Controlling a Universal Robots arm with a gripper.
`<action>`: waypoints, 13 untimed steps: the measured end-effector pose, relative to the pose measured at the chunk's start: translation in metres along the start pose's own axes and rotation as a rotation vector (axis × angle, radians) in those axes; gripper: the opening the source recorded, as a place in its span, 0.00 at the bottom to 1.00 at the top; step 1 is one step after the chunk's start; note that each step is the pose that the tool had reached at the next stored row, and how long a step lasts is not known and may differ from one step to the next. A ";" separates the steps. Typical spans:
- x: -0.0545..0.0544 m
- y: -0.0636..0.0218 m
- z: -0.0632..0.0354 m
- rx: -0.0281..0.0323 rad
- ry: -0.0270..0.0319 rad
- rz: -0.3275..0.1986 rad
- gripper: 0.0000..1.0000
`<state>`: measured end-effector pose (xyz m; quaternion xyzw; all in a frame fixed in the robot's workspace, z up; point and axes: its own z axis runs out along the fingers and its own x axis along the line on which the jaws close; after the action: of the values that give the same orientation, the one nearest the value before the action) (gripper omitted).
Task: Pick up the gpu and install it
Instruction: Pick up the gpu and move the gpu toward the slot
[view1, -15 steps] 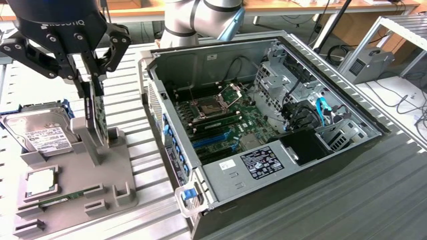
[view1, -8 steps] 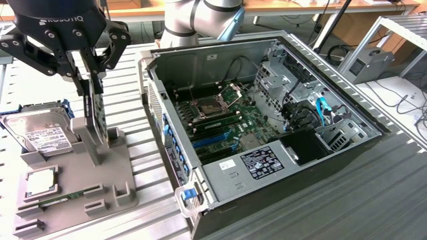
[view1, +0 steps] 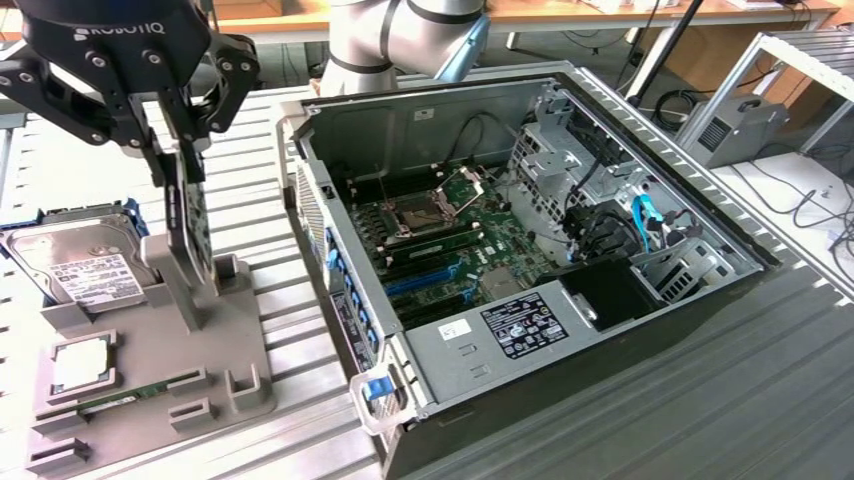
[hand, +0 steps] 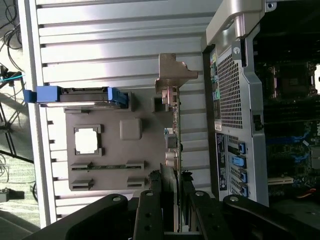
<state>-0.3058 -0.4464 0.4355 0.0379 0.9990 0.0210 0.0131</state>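
Metal and matt plastic
Tabletop (view1: 747, 400) was ribbed brushed metal; holder (view1: 200, 350) matt grey plastic; gpu (hand: 173, 120) bracket (hand: 172, 72) bare metal.

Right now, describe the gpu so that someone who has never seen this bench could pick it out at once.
Beside the open computer case, on the exterior view's left, sits a grey parts holder. The gpu is the thin card standing on edge in it, under the end effector. Unlike the hard drive and memory stick, it has a silver end bracket.
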 end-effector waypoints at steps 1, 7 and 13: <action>0.000 0.0001 -0.0012 0.0000 0.0000 0.000 0.27; 0.000 0.0002 -0.0045 0.0000 0.0000 0.000 0.27; 0.000 0.0003 -0.0079 0.0001 0.0001 0.000 0.27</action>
<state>-0.3058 -0.4464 0.4434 0.0379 0.9990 0.0209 0.0131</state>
